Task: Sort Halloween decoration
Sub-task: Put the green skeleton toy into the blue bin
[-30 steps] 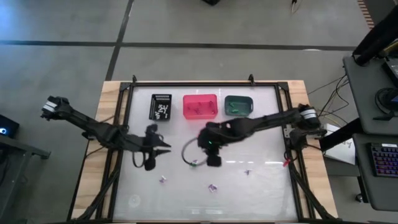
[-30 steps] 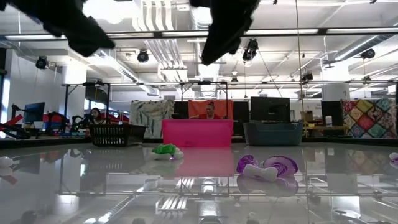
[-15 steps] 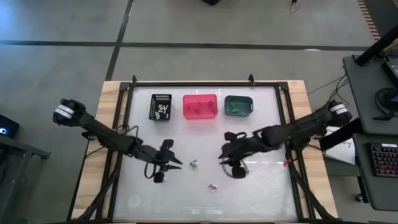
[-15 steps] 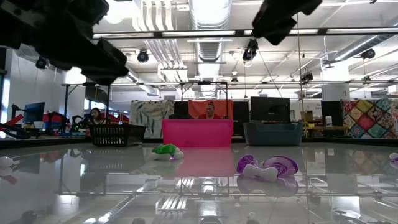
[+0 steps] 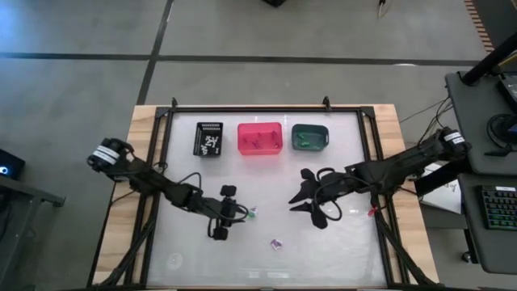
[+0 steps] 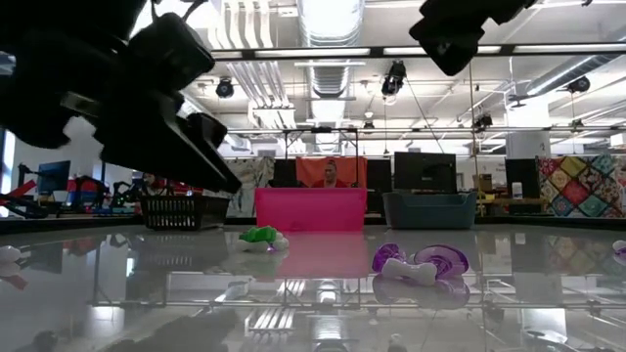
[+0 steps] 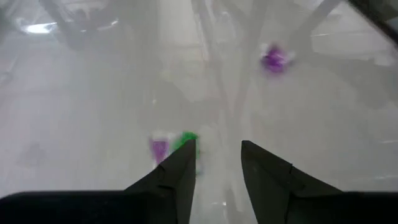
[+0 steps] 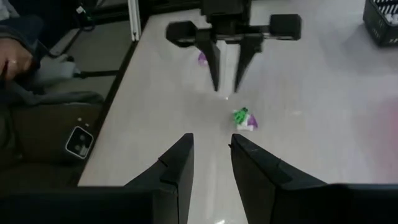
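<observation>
left wrist view first: my left gripper (image 7: pixel 216 163) has its two fingers spread a bit with bare table showing in the gap, nothing pinched. just past one fingertip there's a little green and purple trinket (image 7: pixel 174 146) lying on the white table (image 7: pixel 93 112), beside the finger, can't tell if it's touching. farther off there's a purple trinket (image 7: pixel 272 59) on its own, kinda blurry.

from the high view my left gripper (image 5: pixel 234 215) sits near the middle of the table, a little to the left, with that green trinket (image 5: pixel 252 213) just off its tip. the purple trinket (image 5: pixel 276 243) lies closer to the front edge, well apart from both arms.

my right gripper (image 8: pixel 210 152) is also spread with nothing in it. its wrist view looks straight across at the left gripper (image 8: pixel 227 62), and the green trinket (image 8: pixel 243 117) lies between the two of us. overhead, the right gripper (image 5: pixel 303 196) hangs right of centre, apart from the trinket.

along the back of the table there's a row of three bins: black bin (image 5: pixel 208 138), pink bin (image 5: pixel 259 137), teal bin (image 5: pixel 309 137), each with small bits inside that i can't make out. low view shows the green one (image 6: pixel 260 236) and the purple one (image 6: pixel 421 261) lying on the shiny tabletop in front of the pink and teal bins.
</observation>
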`<state>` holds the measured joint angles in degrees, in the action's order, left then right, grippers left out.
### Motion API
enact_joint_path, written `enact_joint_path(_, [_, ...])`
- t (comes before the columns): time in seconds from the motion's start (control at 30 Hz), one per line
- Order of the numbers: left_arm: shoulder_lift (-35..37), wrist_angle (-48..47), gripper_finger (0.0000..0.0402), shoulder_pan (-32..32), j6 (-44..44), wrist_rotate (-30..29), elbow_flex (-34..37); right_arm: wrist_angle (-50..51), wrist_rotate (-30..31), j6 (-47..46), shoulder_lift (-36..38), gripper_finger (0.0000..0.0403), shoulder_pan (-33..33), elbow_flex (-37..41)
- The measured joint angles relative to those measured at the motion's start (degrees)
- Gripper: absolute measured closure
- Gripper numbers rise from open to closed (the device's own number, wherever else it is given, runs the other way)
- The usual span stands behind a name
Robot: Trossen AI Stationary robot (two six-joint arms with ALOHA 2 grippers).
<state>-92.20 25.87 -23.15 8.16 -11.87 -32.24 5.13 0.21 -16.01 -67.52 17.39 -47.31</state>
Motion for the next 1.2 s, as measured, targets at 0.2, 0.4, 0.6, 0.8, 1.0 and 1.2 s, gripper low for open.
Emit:
enact_joint_path(0.2, [-2.4, 2.1, 0.0265, 1.6, -2.6, 0.1, 0.3, -0.6, 0.0, 0.3, -1.0, 0.0305, 0.0, 0.0])
enact_joint_path(0.4, [-4.1, 3.8, 0.0263, 2.8, -3.9, 0.5, 0.5, -0.8, 0.0, 0.3, -1.4, 0.0305, 0.0, 0.0])
enact_joint_path(0.6, [-5.7, 6.8, 0.0263, 4.0, -5.9, 0.8, 0.6, -0.9, -0.1, 0.5, -1.6, 0.0305, 0.0, 0.0])
enact_joint_path(0.8, [-6.7, 7.0, 0.0263, 5.0, -6.2, 0.9, 0.9, -1.0, -0.1, 0.5, -1.6, 0.0305, 0.0, 0.0])
enact_joint_path(1.0, [-9.9, 8.2, 0.0263, 5.3, -6.2, 0.9, 0.8, -1.1, -0.1, 0.5, -1.6, 0.0305, 0.0, 0.0])
enact_joint_path(1.2, [-11.3, 9.1, 0.0268, 5.3, -5.0, 0.9, 0.7, -1.1, 0.0, 0.1, -1.6, 0.0305, 0.0, 0.0])
